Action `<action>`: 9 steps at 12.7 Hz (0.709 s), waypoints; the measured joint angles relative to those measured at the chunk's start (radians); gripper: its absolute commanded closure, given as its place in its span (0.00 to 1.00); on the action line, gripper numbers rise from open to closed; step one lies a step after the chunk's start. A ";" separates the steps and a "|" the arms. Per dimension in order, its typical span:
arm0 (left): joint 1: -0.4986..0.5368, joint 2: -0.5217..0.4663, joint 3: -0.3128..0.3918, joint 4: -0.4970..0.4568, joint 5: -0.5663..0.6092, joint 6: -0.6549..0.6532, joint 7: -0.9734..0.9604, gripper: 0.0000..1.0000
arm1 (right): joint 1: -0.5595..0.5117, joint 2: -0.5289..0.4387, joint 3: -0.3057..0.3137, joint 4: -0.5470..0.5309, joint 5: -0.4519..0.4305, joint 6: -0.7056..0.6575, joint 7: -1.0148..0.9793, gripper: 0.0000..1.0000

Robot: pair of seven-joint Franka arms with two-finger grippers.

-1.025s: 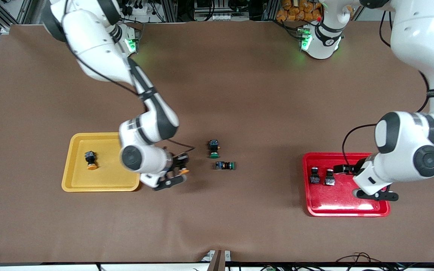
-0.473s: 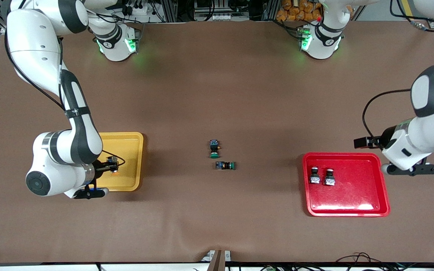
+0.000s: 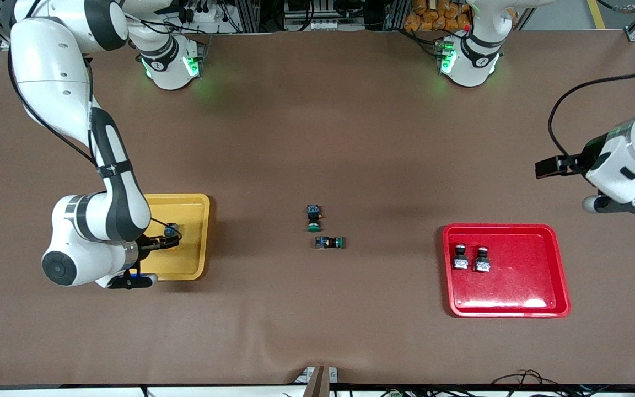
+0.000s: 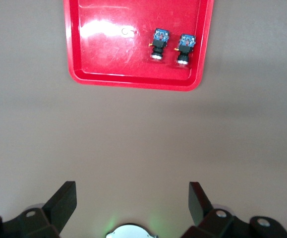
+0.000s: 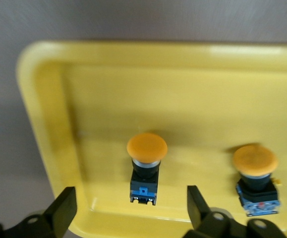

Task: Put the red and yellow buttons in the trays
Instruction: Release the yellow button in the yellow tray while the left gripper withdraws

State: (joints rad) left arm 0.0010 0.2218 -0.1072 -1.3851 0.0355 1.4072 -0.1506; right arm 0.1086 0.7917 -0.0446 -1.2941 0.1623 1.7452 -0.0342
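The yellow tray (image 3: 205, 237) holds two yellow-capped buttons, lying on their sides in the right wrist view (image 5: 145, 168) (image 5: 255, 179). In the front view only one button (image 3: 172, 242) shows; the right arm hides the other. My right gripper (image 3: 155, 255) (image 5: 128, 208) hangs open over this tray, with one button lying free just ahead of its fingers. The red tray (image 3: 516, 286) (image 4: 108, 54) holds two buttons (image 3: 460, 257) (image 3: 482, 259) (image 4: 159, 43) (image 4: 185, 48) side by side. My left gripper (image 3: 609, 205) (image 4: 131, 201) is open and empty over bare table beside the red tray.
Two green-capped buttons (image 3: 312, 218) (image 3: 328, 242) lie close together on the brown table mat between the two trays. The arm bases stand along the table's edge farthest from the front camera.
My right gripper carried a yellow button from beside the yellow tray to over it and let it go there. My left arm has drawn back off the red tray toward its end of the table.
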 measured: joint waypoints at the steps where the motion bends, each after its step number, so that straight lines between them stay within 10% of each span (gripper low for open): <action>1: 0.000 -0.018 0.000 -0.002 0.000 -0.005 0.000 0.00 | 0.000 -0.004 -0.001 0.049 0.000 -0.025 0.000 0.00; 9: 0.000 -0.154 -0.002 -0.084 -0.020 0.059 0.005 0.00 | -0.009 -0.204 -0.010 0.220 -0.072 -0.229 0.000 0.00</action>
State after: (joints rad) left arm 0.0008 0.0679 -0.1093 -1.4694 0.0155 1.4659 -0.1461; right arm 0.1001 0.5882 -0.0548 -1.0738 0.0903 1.5158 -0.0342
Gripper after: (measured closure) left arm 0.000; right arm 0.000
